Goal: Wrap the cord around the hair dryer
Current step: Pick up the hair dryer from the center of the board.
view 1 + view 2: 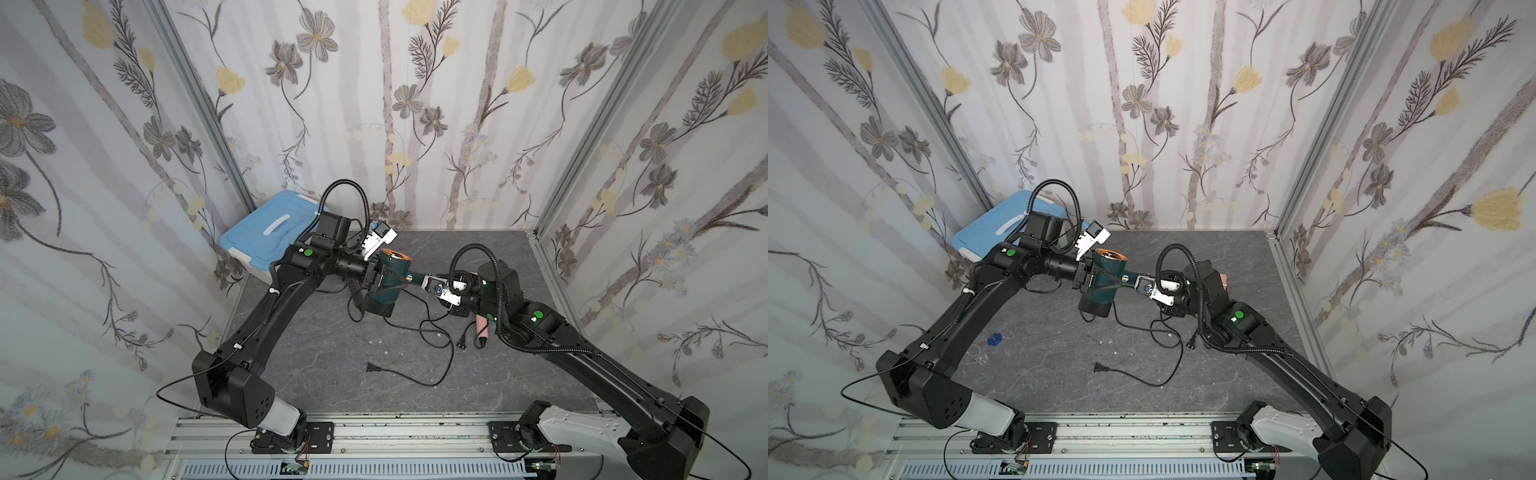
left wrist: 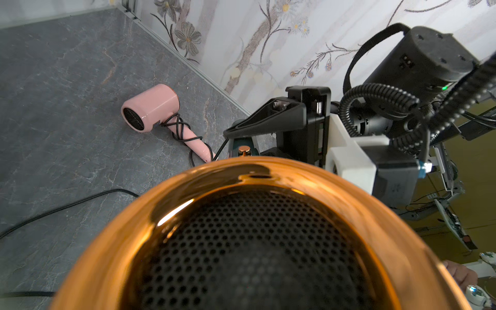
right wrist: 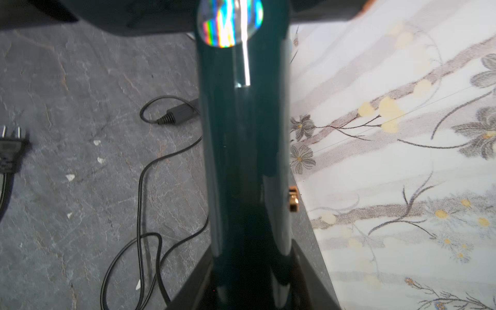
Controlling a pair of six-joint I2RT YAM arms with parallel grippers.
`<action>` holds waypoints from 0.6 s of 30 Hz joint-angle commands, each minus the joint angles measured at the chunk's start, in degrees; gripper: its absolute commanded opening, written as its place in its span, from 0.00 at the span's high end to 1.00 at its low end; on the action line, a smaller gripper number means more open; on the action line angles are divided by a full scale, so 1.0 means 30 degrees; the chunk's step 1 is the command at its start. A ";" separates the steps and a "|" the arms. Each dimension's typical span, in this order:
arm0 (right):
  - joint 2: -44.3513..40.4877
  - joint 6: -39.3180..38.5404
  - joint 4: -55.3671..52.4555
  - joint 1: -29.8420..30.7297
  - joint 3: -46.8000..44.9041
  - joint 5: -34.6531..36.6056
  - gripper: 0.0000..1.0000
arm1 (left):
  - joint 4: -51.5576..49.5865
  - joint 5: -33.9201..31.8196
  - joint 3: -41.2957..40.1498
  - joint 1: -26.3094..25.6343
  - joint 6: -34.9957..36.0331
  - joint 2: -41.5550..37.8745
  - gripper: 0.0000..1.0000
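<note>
Dark green hair dryer (image 1: 382, 297) up between both arms, nozzle end lowest. Right gripper (image 1: 430, 286): fingers (image 3: 193, 284) pressed on either side of handle (image 3: 241, 161), no gap showing, gripping it. Left gripper (image 1: 395, 282): fingers lie across barrel side, just below copper rear ring (image 2: 241, 171); pinching or loose, cannot tell. Cord (image 3: 138, 204) drops below both sets of fingers, loops slack on grey table (image 1: 324, 374). Plug (image 1: 369, 367) lies well apart from fingers, toward arm bases. Pink hair dryer (image 2: 155, 107), own cord wound on handle, lies under right wrist.
</note>
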 commanded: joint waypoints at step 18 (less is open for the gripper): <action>-0.3914 0.8173 0.4044 -0.3300 -0.5029 -0.3956 0.18 | 0.5769 -0.4680 0.2866 0.1326 -0.4325 -0.3905 1.00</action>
